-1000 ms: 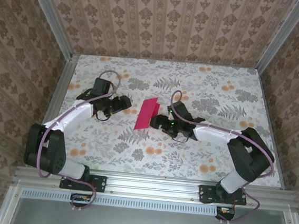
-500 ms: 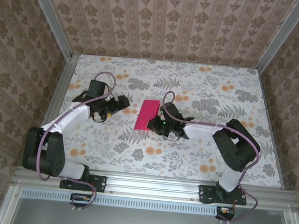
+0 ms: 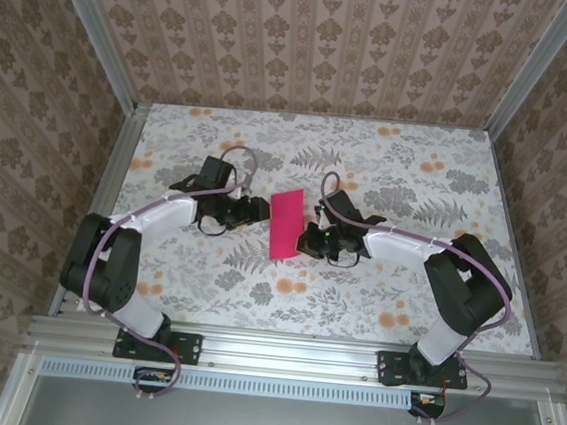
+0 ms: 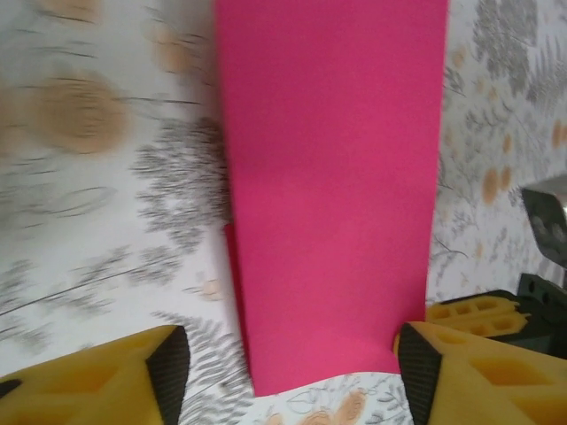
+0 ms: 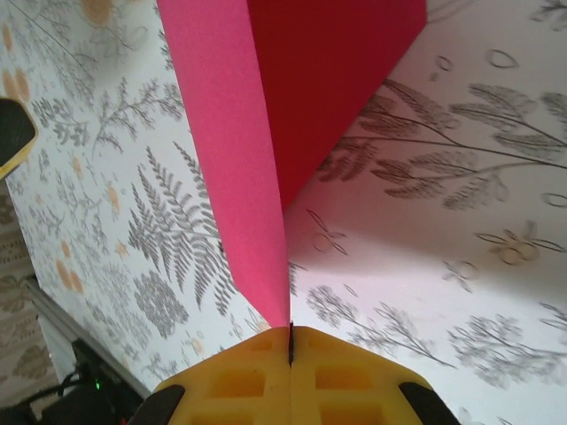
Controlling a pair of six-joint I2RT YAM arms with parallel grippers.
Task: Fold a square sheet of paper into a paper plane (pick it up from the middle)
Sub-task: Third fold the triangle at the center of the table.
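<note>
Pink sheet of paper (image 3: 285, 224), folded over into a long strip, out in the middle of the flowery table (image 3: 397, 183), right between the two arms. Right gripper (image 3: 304, 241) pressed shut on the paper's near right corner. From the right wrist, yellow pads (image 5: 257, 376) tight together, thin pink edge caught between them, that side lifted a little off the table. Left gripper (image 3: 261, 208) just beside the other long edge, jaws spread wide, nothing in them. From the left wrist, one yellow finger (image 4: 124, 376) on each side, the paper's near edge low between them.

Likely step: getting a hold from both sides, ready for the next fold.

How to do it well:
- Go slowly.
- Hold firm with the right, to stop any sliding.
- Bring the left in low and flat to the table.
- Close the left only with the edge well between the pads, not just at the tips.
- Grab both layers together, not just the top one.
- No hard pulling apart: thin paper, easy to rip or crumple.
- Line the edges up first, then press the crease down.
</note>
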